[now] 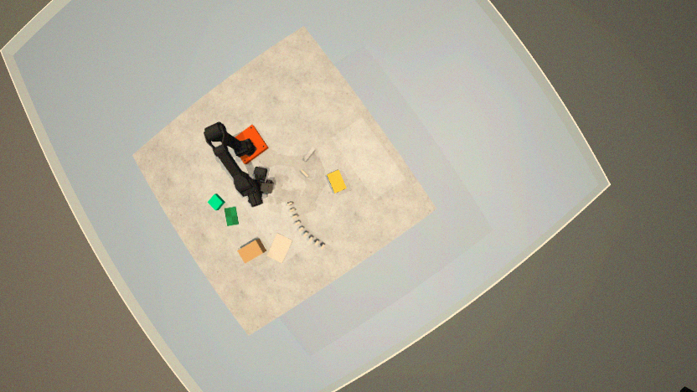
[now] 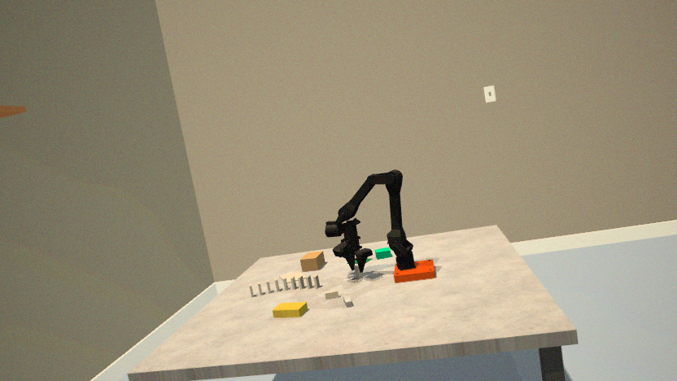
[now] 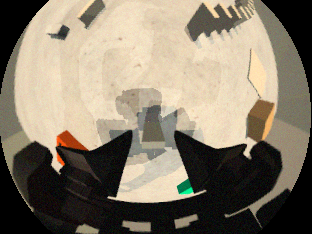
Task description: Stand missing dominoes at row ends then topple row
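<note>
A curved row of several small grey dominoes [image 1: 302, 224] [image 2: 286, 284] [image 3: 223, 15] stands on the table [image 1: 204, 272]. Two more dominoes lie flat beyond it, one [image 1: 308, 154] [image 2: 347, 300] [image 3: 60, 31] farther off than the other [image 1: 304, 172] [image 2: 332, 295] [image 3: 92, 11]. One domino [image 2: 355, 272] [image 3: 154, 127] stands alone near the arm's base, apart from the row. My gripper [image 1: 263, 188] [image 2: 357, 266] [image 3: 154, 133] is low over it, fingers on either side of its top with a gap showing on each side. The overhead view hides this domino under the arm.
A yellow block [image 1: 336, 180] [image 2: 290, 309] lies past the flat dominoes. A tan box [image 1: 250, 250] [image 2: 312, 260] and a pale flat slab [image 1: 279, 247] lie beside the row. Two green blocks [image 1: 215, 201] [image 1: 231, 215] lie on the arm's other side. The orange base [image 1: 253, 141] [image 2: 415, 271] is close behind.
</note>
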Robot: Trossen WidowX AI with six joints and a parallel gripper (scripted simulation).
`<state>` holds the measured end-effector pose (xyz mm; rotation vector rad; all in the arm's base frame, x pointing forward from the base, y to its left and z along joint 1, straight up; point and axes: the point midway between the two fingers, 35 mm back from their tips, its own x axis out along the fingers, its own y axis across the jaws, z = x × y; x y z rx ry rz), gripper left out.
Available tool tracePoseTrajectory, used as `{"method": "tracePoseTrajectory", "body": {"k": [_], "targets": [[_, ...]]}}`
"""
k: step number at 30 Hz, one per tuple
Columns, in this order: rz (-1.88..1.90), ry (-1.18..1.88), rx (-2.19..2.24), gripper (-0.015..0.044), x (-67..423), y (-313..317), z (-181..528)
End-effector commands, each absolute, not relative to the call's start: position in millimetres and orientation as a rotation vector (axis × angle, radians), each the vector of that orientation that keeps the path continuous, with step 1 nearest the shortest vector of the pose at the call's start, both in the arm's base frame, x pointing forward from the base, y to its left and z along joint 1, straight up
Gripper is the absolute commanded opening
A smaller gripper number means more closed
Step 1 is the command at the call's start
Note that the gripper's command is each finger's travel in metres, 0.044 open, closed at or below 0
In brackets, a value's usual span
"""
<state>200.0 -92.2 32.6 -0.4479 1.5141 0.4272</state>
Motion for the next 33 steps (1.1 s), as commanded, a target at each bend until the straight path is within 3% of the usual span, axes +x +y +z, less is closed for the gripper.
{"method": "tracePoseTrajectory", "body": {"k": [1, 4, 16, 33], "targets": [[0.436, 1.515, -0.448, 0.0177, 198.8, -91.2, 30.7], [0.436, 1.515, -0.448, 0.0107, 198.8, -91.2, 30.7], [0.391, 1.476, -0.443, 0.0107, 209.5, -94.4, 36.8], [0.429, 1.516, -0.446, 0.0107, 197.8, -91.3, 166.5]]}}
